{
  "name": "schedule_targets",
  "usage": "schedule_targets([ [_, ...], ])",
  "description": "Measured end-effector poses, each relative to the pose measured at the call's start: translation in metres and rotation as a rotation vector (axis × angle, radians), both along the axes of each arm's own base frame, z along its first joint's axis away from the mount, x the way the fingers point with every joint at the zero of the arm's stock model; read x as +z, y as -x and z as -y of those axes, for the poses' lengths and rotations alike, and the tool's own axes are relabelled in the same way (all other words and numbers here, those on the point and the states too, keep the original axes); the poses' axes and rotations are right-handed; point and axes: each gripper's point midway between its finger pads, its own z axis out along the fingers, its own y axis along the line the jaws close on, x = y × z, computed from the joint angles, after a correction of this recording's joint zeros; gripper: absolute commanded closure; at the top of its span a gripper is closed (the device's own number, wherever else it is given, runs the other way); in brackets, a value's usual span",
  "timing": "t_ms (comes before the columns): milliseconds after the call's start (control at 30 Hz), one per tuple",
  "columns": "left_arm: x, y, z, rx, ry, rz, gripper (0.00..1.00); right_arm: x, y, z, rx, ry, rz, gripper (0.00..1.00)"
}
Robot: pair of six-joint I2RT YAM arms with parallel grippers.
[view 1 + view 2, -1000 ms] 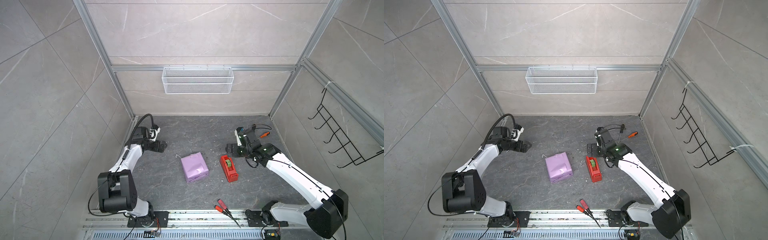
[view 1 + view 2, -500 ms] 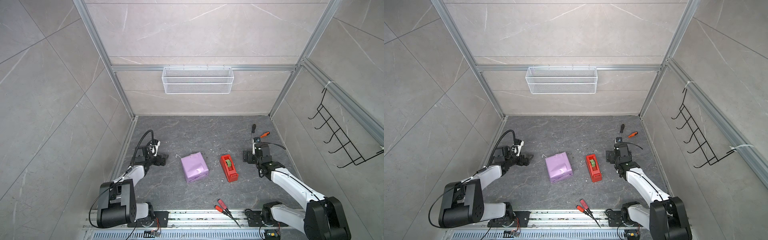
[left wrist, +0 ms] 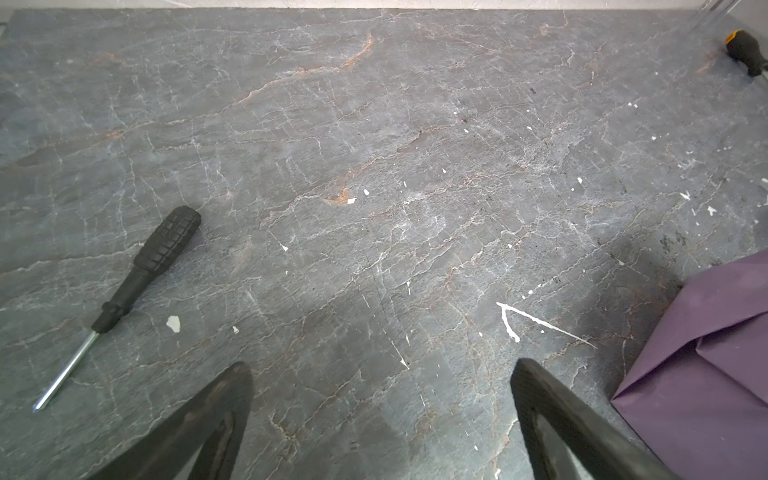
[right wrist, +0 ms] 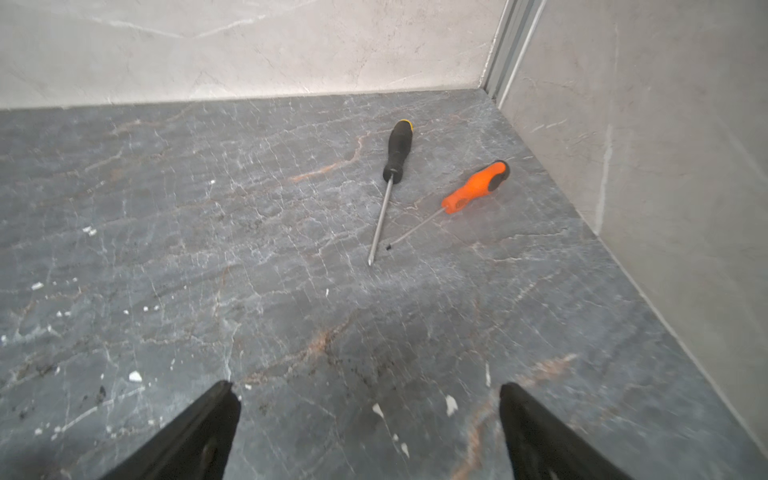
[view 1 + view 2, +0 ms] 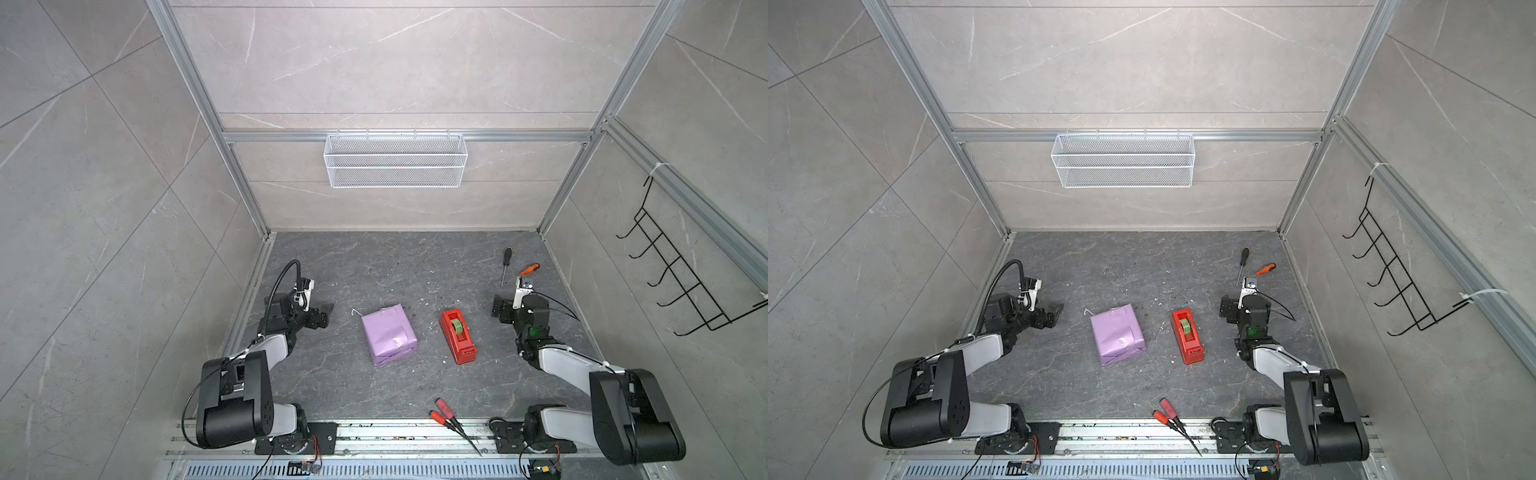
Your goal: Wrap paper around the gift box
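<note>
The paper (image 5: pixel 388 334) (image 5: pixel 1118 334) is lilac and folded into a closed, creased, box-shaped parcel on the dark floor mid-scene. The gift box itself is hidden. A corner of the paper (image 3: pixel 715 374) shows in the left wrist view. My left gripper (image 5: pixel 322 316) (image 5: pixel 1054 313) (image 3: pixel 380 370) sits low to the left of the parcel, apart from it, open with only floor between its fingers. My right gripper (image 5: pixel 500 309) (image 5: pixel 1227 307) (image 4: pixel 370 388) is open over bare floor, right of the red tape dispenser (image 5: pixel 458 336) (image 5: pixel 1188 336).
A black screwdriver (image 5: pixel 505 264) (image 4: pixel 397 153) and an orange one (image 5: pixel 530 269) (image 4: pixel 476 187) lie at the back right. Another black screwdriver (image 3: pixel 153 253) lies near my left gripper. Two red-handled tools (image 5: pixel 442 409) lie at the front rail. A wire basket (image 5: pixel 395 160) hangs on the back wall.
My right gripper has moved right, away from the middle, and lower; my left has only come down a little at its own side. Both grippers stayed open; parcel and dispenser have not moved.
</note>
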Motion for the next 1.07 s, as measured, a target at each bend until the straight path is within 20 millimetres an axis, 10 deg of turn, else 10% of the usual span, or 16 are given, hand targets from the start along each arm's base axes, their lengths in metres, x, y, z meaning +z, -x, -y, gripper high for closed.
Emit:
schedule_targets([
  [267,-0.001,-0.016,0.003,-0.028,0.104,0.005,0.0,-0.024,-0.012,-0.009,0.049,-0.033,0.022,0.0],
  [1067,0.002,-0.016,-0.016,0.094,0.114,0.09,0.0,-0.011,-0.017,-0.012,0.065,-0.038,0.084,0.0],
])
